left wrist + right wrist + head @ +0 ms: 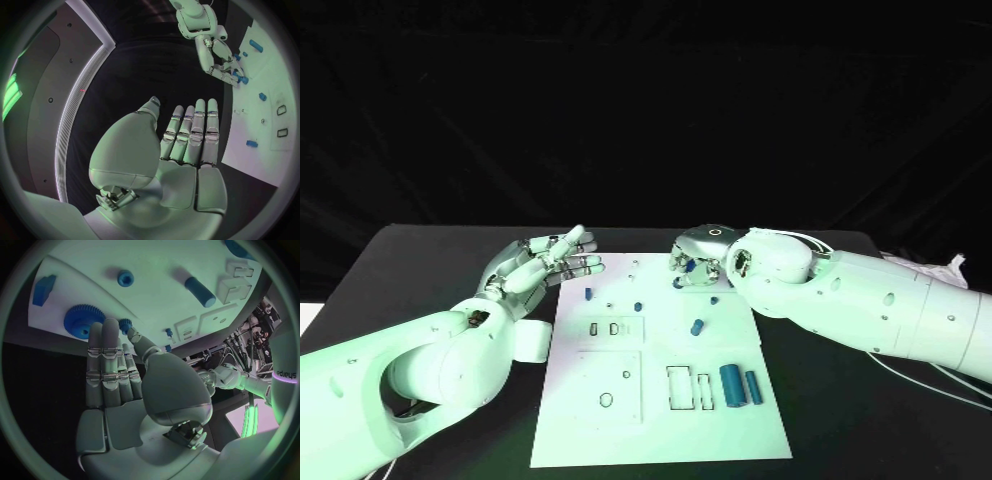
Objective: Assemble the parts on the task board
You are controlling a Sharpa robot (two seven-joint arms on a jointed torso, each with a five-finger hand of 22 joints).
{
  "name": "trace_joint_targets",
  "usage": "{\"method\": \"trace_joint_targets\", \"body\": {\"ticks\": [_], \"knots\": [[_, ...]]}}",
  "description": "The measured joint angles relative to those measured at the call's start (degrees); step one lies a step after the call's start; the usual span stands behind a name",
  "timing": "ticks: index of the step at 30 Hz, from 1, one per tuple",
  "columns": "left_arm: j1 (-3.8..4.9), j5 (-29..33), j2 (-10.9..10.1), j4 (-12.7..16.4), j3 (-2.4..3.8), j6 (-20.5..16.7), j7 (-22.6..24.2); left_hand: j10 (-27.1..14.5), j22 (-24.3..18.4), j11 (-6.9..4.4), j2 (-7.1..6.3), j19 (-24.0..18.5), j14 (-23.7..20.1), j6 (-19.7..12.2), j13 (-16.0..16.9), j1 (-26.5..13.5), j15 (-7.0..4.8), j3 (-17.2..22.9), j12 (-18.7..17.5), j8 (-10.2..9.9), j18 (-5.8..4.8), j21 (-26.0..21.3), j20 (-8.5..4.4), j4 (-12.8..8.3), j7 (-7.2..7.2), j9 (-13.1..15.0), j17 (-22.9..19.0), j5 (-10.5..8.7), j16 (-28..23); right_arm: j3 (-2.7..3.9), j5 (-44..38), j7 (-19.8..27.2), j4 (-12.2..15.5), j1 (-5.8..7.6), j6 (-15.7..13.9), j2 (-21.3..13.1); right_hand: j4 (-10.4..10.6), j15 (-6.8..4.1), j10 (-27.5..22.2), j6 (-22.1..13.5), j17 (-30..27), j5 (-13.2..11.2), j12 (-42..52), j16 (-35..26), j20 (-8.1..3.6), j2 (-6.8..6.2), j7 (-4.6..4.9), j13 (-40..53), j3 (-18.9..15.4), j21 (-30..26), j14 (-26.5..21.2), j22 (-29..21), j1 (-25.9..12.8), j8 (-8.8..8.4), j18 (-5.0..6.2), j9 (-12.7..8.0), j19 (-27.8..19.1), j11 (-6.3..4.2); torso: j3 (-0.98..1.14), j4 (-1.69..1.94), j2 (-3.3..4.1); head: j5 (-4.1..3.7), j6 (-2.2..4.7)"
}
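**Seating the gear at the board's far edge**

I rest my right robot hand (115, 372) fingertips on the blue gear (83, 320) atop the task board (639, 420), gripping nothing; I'd close my fingers on the small blue gear. Left robot hand (542, 262) hovers open beside the board

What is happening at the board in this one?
The right robot hand is down at the far edge of the white task board, its fingertips at a large blue gear and a small blue part beside it; whether it grips either cannot be told. The left robot hand hovers open beside the board, holding nothing. Two blue cylinders and other small blue parts lie untouched on the board.
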Motion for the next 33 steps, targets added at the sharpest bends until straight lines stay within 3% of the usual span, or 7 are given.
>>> {"method": "trace_joint_targets", "body": {"ticks": [7, 14, 26, 30, 33], "knots": [[0.03, 0.0, 0.0, 0.0, 0.01, 0.0, -0.2, 0.0, -0.1, 0.00, 0.00, 0.0, 0.0, 0.0, 0.0, 0.0, 0.00, 0.0, 0.0, 0.0, 0.00, 0.0, 0.00, 0.0, 0.00, 0.0, 0.0, 0.00, 0.0, 0.00, -0.5, 0.0, -0.5, 0.00, 0.7, 0.1, 0.1, 0.00, 0.1, 0.2, 0.7, 0.0, 0.0, 0.6, -0.01, -0.24, 0.13, 0.0, 0.7, 0.7, 0.0, 0.6, 0.2, 0.00, 0.00, 0.0, -0.4, -0.09, -0.07, 0.14, 0.44, -0.29, 0.23], [0.05, 0.0, -0.1, 0.2, 0.01, 0.0, -0.3, 0.0, -0.1, 0.00, 0.00, 0.0, 0.0, -0.2, 0.0, 0.0, 0.00, 0.0, 0.0, 0.0, 0.00, 0.0, 0.00, 0.0, 0.20, 0.0, 0.0, 0.00, -0.3, 0.00, -0.7, 0.0, -0.9, 0.00, 1.3, 0.4, 0.8, 0.00, 0.5, 0.6, 1.5, -0.7, 0.0, 1.9, -0.02, -0.24, 0.19, 0.0, 2.2, 1.8, 0.0, 1.2, 0.2, 0.00, 0.00, 0.0, -0.8, -0.08, -0.16, 0.26, 0.80, -0.59, 0.02], [0.10, 0.0, -0.1, 0.2, 0.02, 0.0, -0.5, -0.2, -0.1, 0.20, 0.00, 0.0, 0.0, -0.2, 0.0, 0.0, 0.00, 0.0, 0.0, -0.3, 0.00, -0.2, 0.00, 0.0, 0.20, 0.0, 0.0, 0.00, -0.3, 0.13, -0.7, 0.4, -1.3, 0.04, 2.0, 0.8, 1.9, -0.21, 1.2, 1.5, 3.2, -1.6, 0.0, 4.9, -0.21, -0.69, -0.02, 0.0, 4.6, 4.3, 0.2, 2.6, -0.2, -0.07, 0.00, 0.0, -1.0, -0.18, -0.25, 0.41, 1.19, -0.59, 0.07], [0.11, 0.0, -0.1, 0.2, 0.02, 0.0, -0.6, -0.2, -0.2, 0.20, 0.00, -0.1, -0.2, -0.2, 0.0, 0.0, 0.15, -0.2, -0.2, -0.3, 0.00, -0.2, 0.14, -0.2, 0.20, 0.0, -0.1, 0.00, -0.3, 0.14, -0.7, 0.6, -1.3, 0.05, 1.5, 0.8, 2.7, -0.48, 2.7, 2.8, 4.9, -3.2, 0.0, 7.5, -0.21, -0.69, -0.05, -0.1, 6.5, 5.8, 0.0, 3.4, -0.2, -0.19, 0.00, 0.0, -1.0, -0.39, -0.31, 0.46, 1.28, -0.63, 0.09], [0.12, 0.0, -0.1, 0.1, 0.02, 0.0, -0.7, -0.2, -0.3, 0.20, 0.00, -0.2, -0.2, -0.2, 0.0, 0.0, 0.20, -0.2, -0.2, -0.3, -0.01, -0.2, 0.20, -0.2, 0.20, 0.0, -0.1, 0.00, -0.4, 0.02, -0.7, 0.7, -0.8, -0.06, 0.0, 0.7, 3.6, -0.63, 4.0, 3.8, 10.9, -3.9, 0.0, 13.8, -0.75, -0.69, -0.06, 0.0, 8.0, 7.2, 0.2, 4.3, -0.2, 0.05, 0.00, 0.1, -0.5, -0.70, -0.32, 0.52, 1.38, -0.72, 0.03]]}}
